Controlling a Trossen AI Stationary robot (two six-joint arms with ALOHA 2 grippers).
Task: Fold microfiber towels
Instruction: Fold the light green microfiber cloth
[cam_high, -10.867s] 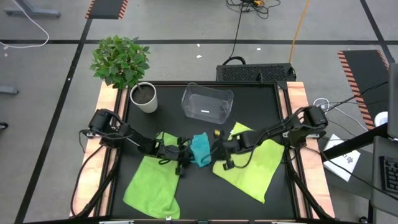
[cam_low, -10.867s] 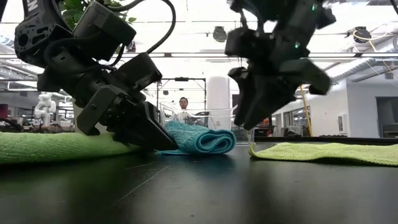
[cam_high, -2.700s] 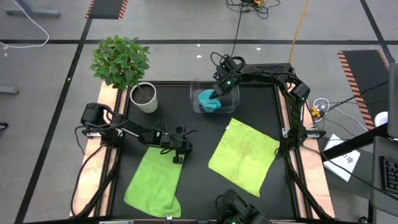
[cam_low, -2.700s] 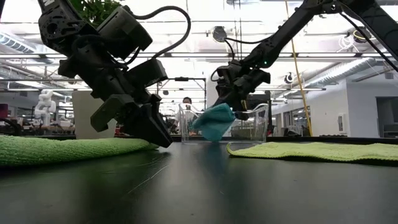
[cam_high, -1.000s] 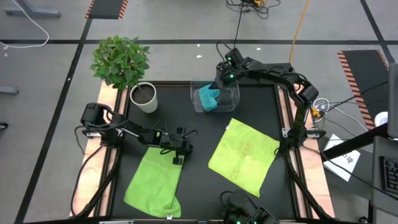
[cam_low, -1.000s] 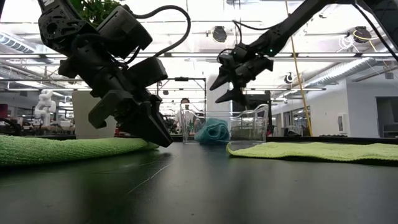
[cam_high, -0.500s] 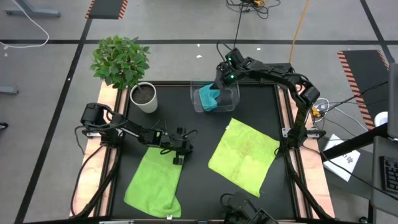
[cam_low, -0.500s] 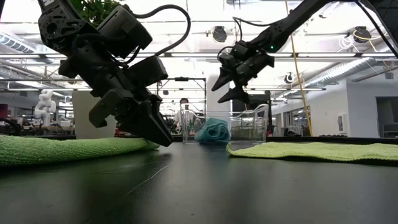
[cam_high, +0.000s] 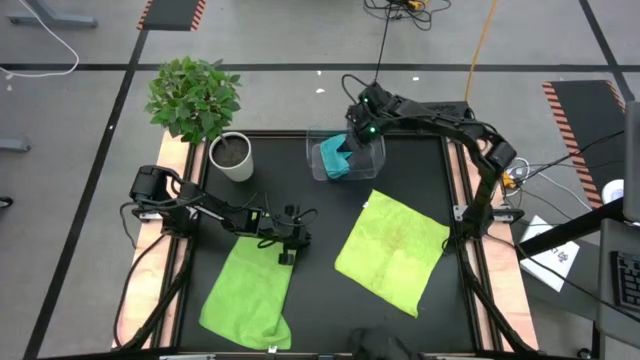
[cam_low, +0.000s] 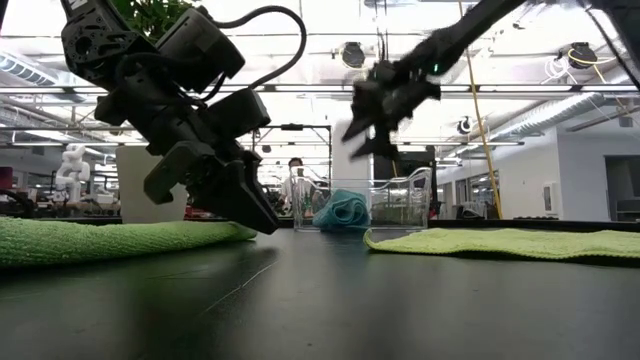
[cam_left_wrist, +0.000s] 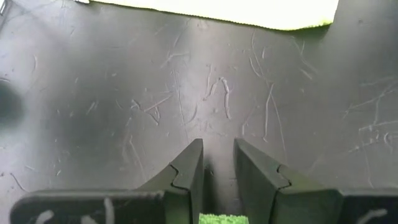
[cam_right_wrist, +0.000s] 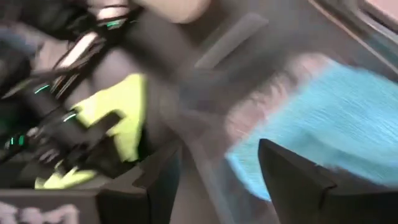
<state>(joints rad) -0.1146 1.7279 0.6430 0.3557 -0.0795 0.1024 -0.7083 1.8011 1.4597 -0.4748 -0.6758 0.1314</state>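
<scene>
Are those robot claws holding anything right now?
No. The right gripper hangs empty above the bin, where the blue towel lies; the left gripper grips nothing.

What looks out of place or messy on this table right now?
The turquoise towel sits bunched in the clear bin, not neatly folded. The right green towel lies askew, and the left green towel is still flat. The right tool hangs open above the bin.

The right arm reaches out to the table's far edge, its right gripper (cam_high: 352, 143) raised there with fingers spread and holding nothing. The left arm stretches low from the table's left edge toward the middle, its left gripper (cam_high: 287, 243) tilted down with fingers narrowly parted.
</scene>
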